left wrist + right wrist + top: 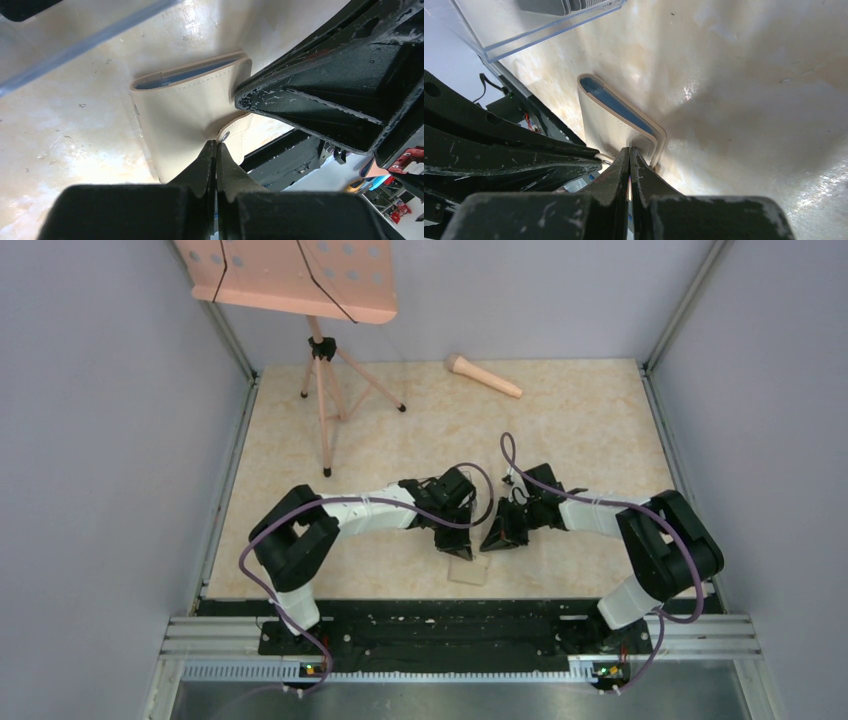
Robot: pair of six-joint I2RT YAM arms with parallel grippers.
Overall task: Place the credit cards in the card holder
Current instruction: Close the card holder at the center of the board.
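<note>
Left claw (pixel 216 147), right claw (pixel 629 151) touch card holder (pixel 190 110); clear box (pixel 524 30) near.

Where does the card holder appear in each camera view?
Top external: card holder just below where left gripper meets right gripper.
Left wrist: card holder at centre, just above left gripper.
Right wrist: centre-left, seen edge-on.
Shared landmark: right gripper, in all three views.

Bright overhead light, soft glare

Beige card holder (pixel 185 115), blue-lined, ajar
</note>
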